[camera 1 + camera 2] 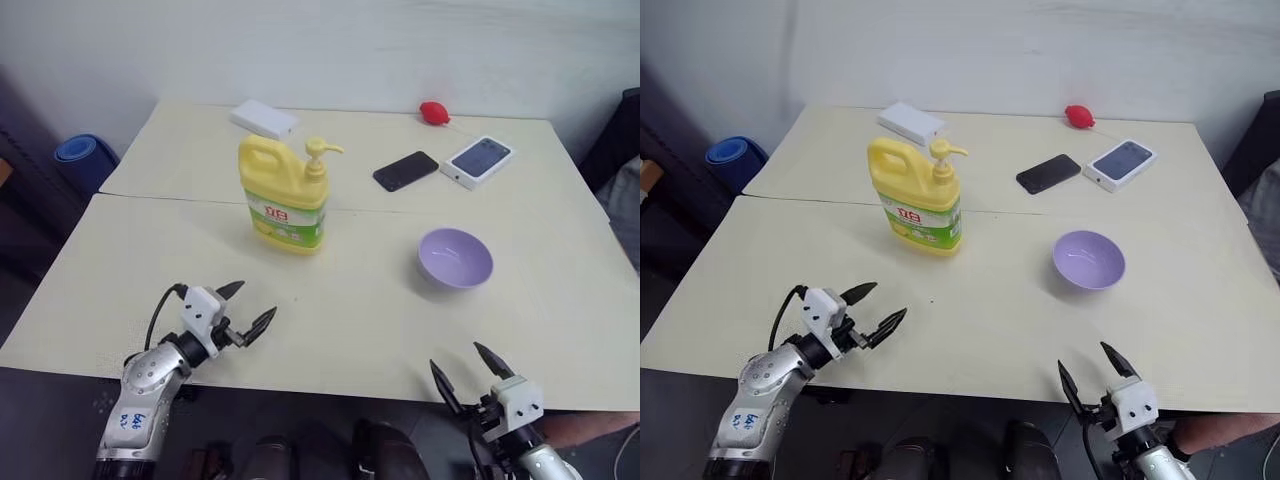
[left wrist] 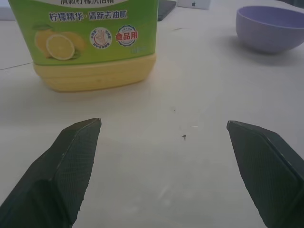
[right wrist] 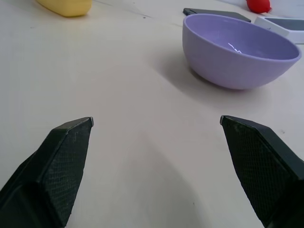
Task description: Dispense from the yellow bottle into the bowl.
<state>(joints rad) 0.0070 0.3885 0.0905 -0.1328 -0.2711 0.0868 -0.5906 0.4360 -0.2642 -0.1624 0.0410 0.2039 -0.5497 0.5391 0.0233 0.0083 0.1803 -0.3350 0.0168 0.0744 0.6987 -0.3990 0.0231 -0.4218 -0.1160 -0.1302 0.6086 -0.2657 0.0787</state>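
Note:
The yellow bottle [image 1: 284, 197] stands upright near the table's middle, with a pump nozzle on top and a green-and-white label [image 2: 90, 29]. To its right sits the lavender bowl [image 1: 455, 258], upright and apart from the bottle. My left gripper [image 1: 247, 307] hovers open over the table's near left, short of the bottle, with nothing between its fingers [image 2: 71, 164]. At the table's near edge on the right, my right gripper [image 1: 467, 367] is open too, with the bowl [image 3: 237, 50] ahead of it.
A black phone [image 1: 405, 170] and a white boxed phone [image 1: 480, 160] lie behind the bowl. A white box [image 1: 264, 119] and a red object [image 1: 434, 112] lie at the table's far side. A blue roll [image 1: 84, 155] stands off the left edge.

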